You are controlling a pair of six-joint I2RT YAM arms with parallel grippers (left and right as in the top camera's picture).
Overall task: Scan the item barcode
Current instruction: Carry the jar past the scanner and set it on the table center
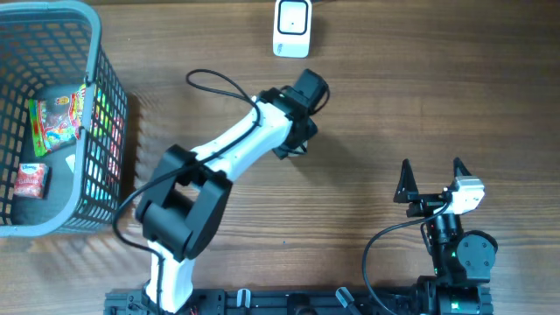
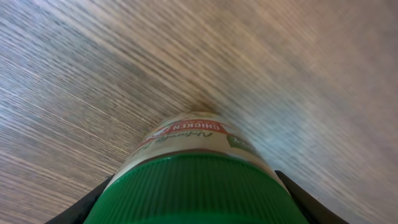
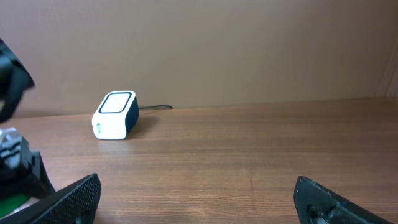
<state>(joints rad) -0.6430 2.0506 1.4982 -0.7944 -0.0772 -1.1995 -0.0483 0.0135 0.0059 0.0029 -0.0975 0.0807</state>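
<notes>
The item is a jar with a ribbed green lid (image 2: 196, 186) and a pale label reading "CHICKEN" (image 2: 186, 129). In the left wrist view it fills the bottom, over the wooden table with a black finger at each side of the lid. My left gripper (image 2: 196, 208) is opening around it. From overhead the left gripper (image 1: 296, 131) covers the jar, a short way in front of the white barcode scanner (image 1: 291, 28). My right gripper (image 1: 431, 179) stands open and empty at the front right, facing the scanner (image 3: 115, 115).
A grey wire basket (image 1: 94, 105) at the far left holds a colourful snack packet (image 1: 57, 118) and a small red packet (image 1: 31, 179). The scanner's cable runs off the back edge. The left arm's black cable (image 1: 214, 83) loops over the table.
</notes>
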